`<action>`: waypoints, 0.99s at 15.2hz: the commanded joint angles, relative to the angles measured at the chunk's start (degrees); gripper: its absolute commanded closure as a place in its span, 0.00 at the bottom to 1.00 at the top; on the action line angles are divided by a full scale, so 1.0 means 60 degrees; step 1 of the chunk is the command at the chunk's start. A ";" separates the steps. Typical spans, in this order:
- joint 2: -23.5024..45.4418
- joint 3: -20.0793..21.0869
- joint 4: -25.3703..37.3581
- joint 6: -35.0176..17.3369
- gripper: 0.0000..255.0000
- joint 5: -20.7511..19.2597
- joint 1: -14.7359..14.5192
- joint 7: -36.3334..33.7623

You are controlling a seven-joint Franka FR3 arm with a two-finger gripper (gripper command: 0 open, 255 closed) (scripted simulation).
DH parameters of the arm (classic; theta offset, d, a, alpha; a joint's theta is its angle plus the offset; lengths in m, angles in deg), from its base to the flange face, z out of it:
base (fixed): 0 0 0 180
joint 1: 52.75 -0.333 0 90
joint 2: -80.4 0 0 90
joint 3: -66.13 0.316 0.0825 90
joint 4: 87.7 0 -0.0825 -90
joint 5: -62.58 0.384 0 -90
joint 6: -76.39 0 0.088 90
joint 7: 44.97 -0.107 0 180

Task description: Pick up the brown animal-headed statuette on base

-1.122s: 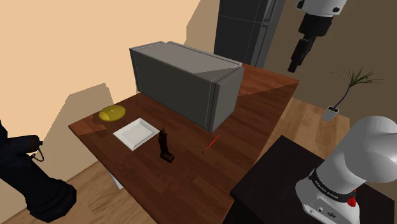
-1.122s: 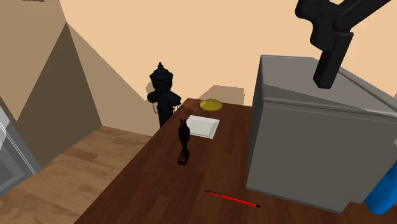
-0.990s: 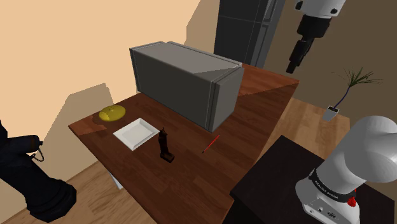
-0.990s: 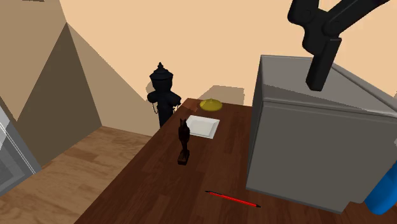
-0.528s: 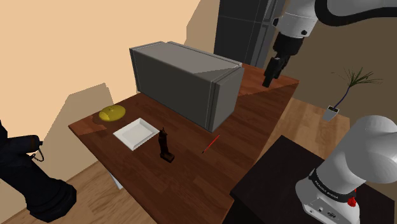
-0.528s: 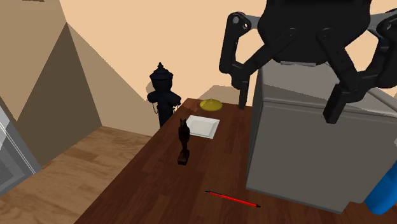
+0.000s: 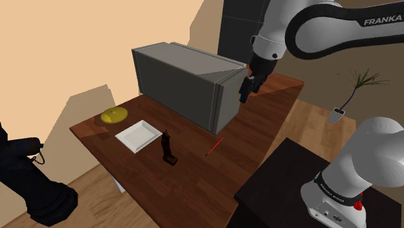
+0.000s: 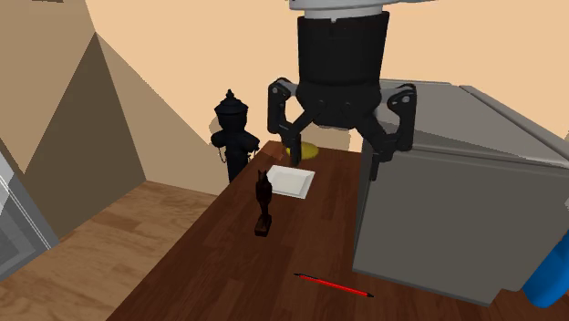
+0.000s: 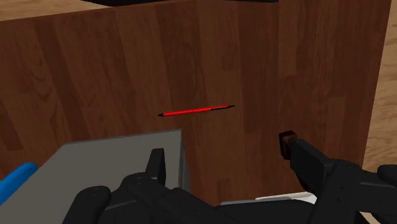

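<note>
**Wooden table, open gripper up beside the grey box**

Dark brown wood makes up the table [image 7: 194, 175], which stands on a lighter wood floor against peach walls. A big grey box [image 7: 188, 81] runs across the table from near one long edge. The brown statuette [image 7: 168, 149] stands upright on its small base in the open stretch between the box and a short edge of the table, nearer that edge; the second exterior view [image 8: 263, 202] shows its animal head with pointed ears. Nothing touches it.

A white square tray [image 7: 138, 136] lies just beside the statuette, toward the table corner where a yellow-green disc [image 7: 113, 115] sits. A thin red stick [image 7: 215, 146] lies flat on the other side of the statuette, close to the end of the box.

The black gripper [image 8: 335, 155] hangs above the table by that end of the box, pointing down. Its fingers [image 8: 283, 123] are spread wide with nothing between them. It is well apart from the statuette. From the wrist, the gripper [image 9: 222, 156] looks down on the red stick [image 9: 196, 111] and a corner of the box [image 9: 121, 156].

A black hydrant-shaped object [image 8: 232, 132] stands on the floor beyond the table's disc corner.
</note>
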 commanded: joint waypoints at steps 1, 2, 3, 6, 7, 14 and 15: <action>0.0524 0.0396 0.0023 -0.0660 0.00 0.0048 -0.0055 -0.0457; 0.0798 0.0576 0.0062 -0.0959 0.00 0.0036 -0.0057 -0.0663; 0.1083 0.0753 0.0116 -0.1253 0.00 0.0005 -0.0057 -0.0879; 0.2002 0.1290 0.0367 -0.2091 0.00 -0.0202 -0.0009 -0.1573; 0.2327 0.1470 0.0481 -0.2353 0.00 -0.0316 0.0022 -0.1825; 0.4848 0.2629 0.1695 -0.3795 0.00 -0.1938 0.0317 -0.4019; 0.5241 0.2746 0.1932 -0.3925 0.00 -0.2295 0.0330 -0.4396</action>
